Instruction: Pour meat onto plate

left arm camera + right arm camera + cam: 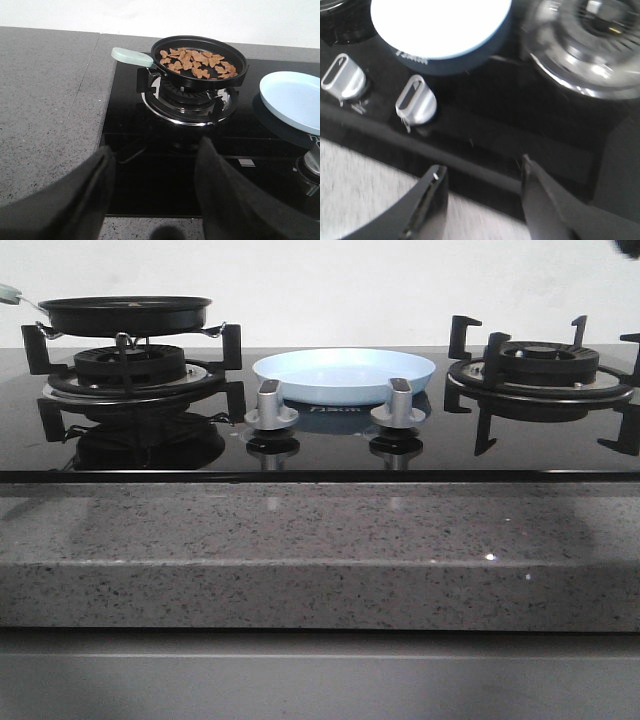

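The meat (197,62), small orange-brown pieces, lies in a black frying pan (240,75) with a pale green handle (131,56) on the left burner. The pan also shows in the front view (125,314). The pale blue plate (345,375) sits on the hob between the burners; it also shows in the left wrist view (292,100) and the right wrist view (440,27). My left gripper (156,152) is open and empty over the hob's front edge, short of the pan. My right gripper (482,167) is open and empty over the hob's front edge, near the plate.
Two silver knobs (272,405) (399,403) stand in front of the plate. The right burner (540,370) with black pan supports is bare. A grey speckled counter (320,550) runs along the front and to the left of the hob (45,100).
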Motion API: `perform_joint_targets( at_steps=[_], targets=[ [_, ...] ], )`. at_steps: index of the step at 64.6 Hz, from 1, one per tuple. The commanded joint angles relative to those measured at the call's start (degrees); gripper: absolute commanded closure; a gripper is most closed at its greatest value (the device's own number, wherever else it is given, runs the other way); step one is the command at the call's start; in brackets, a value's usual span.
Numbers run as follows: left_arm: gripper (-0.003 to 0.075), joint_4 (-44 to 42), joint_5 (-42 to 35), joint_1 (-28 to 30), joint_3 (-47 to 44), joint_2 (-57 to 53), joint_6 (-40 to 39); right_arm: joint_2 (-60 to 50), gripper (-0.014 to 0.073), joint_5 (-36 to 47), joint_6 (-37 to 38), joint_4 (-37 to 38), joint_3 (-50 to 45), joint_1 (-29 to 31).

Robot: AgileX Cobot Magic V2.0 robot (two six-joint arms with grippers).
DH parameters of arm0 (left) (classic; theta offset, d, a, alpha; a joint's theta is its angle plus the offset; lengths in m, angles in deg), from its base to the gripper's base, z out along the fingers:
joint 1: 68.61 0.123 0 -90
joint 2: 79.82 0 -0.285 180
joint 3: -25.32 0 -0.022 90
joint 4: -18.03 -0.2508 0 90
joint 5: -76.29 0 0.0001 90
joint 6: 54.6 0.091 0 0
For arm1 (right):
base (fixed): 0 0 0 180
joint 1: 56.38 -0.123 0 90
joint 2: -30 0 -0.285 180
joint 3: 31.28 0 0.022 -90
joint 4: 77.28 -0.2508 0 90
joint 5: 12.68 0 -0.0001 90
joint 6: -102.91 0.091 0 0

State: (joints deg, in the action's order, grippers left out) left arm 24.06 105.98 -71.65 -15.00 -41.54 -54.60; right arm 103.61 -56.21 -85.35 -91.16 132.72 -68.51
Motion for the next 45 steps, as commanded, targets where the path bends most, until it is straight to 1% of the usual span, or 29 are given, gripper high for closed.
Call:
perform_joint_targets(
  at_steps=[1,19,45],
  targets=[
    [0.0389,0.24,-4.12,-0.48,1.83,0.56,0.00,4.67,0.0227,1.77,-0.81,-1.13,6.16,-0.39],
    [0.0455,0.24,-4.12,-0.48,1.83,0.56,0.00,20.60,0.0227,-1.11,-0.86,-1.08,20.68,-0.39],
    [0.0556,0.24,-4.12,-0.48,1.83,0.56,0.00,37.50,0.0227,-3.56,-0.86,1.46,38.80,-0.39]
  ],
)
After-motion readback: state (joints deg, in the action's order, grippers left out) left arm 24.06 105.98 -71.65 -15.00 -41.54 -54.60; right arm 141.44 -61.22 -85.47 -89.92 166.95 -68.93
